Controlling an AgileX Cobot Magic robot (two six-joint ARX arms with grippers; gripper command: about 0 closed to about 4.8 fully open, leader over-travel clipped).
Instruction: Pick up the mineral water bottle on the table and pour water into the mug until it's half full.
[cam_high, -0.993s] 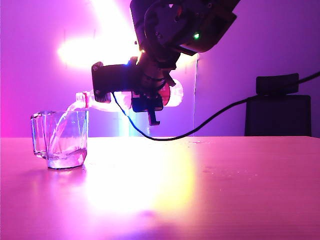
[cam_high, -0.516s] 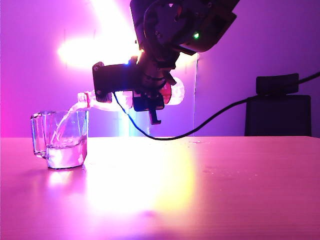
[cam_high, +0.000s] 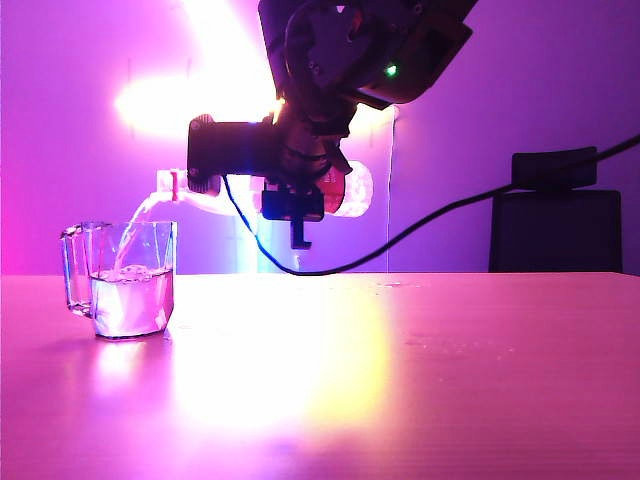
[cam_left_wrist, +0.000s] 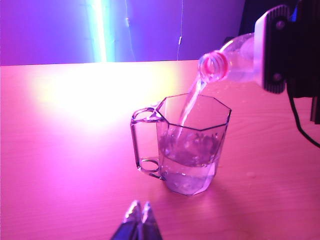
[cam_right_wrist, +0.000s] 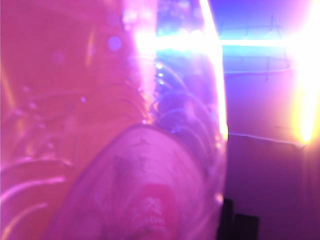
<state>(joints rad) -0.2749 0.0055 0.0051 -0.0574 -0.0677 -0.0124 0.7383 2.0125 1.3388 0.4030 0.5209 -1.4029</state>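
The mineral water bottle (cam_high: 348, 188) lies nearly level in the air with my right gripper (cam_high: 292, 200) around its body. Its red-ringed neck (cam_left_wrist: 214, 66) hangs just over the rim of the mug (cam_high: 128, 285). A thin stream of water (cam_high: 135, 222) arcs from the mouth into the mug, where the water (cam_left_wrist: 190, 150) stands roughly halfway up. In the right wrist view the bottle (cam_right_wrist: 140, 190) fills the picture and hides the fingers. My left gripper (cam_left_wrist: 139, 212) hovers shut and empty over the table (cam_left_wrist: 65, 165), short of the mug (cam_left_wrist: 192, 145).
A black cable (cam_high: 440, 225) sags from the right arm down to the table (cam_high: 450, 360), passing in front of the bottle. A dark chair-like shape (cam_high: 555, 215) stands beyond the table's far right edge. A bright glare falls across the middle of the tabletop.
The water in the mug has risen from a shallow layer to about half. The bottle's neck end has lifted a little toward level while the stream keeps running.
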